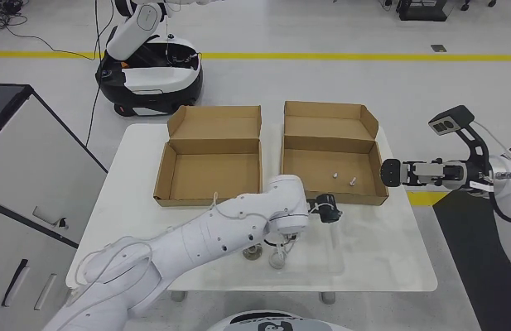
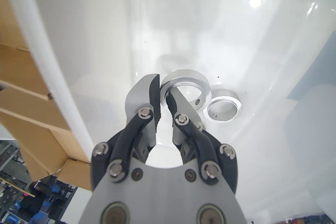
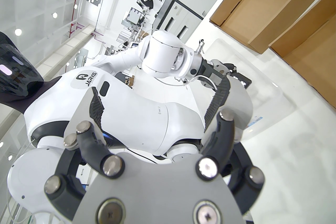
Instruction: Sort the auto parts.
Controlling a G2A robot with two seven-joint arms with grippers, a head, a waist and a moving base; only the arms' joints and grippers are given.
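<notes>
Pinching a shiny silver ring (image 2: 203, 89) with a side hole, the left hand (image 2: 163, 97) grips its wall.

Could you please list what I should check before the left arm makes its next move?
1. Fingers of the left gripper pinch the wall of the ring, one inside, one outside: ok.
2. Held ring clear of the second ring: cannot tell, they overlap in view.
3. The empty box is open: ok.
4. The other box, holding small parts, is open: ok.
5. The right gripper is open, away from the rings: ok.
</notes>
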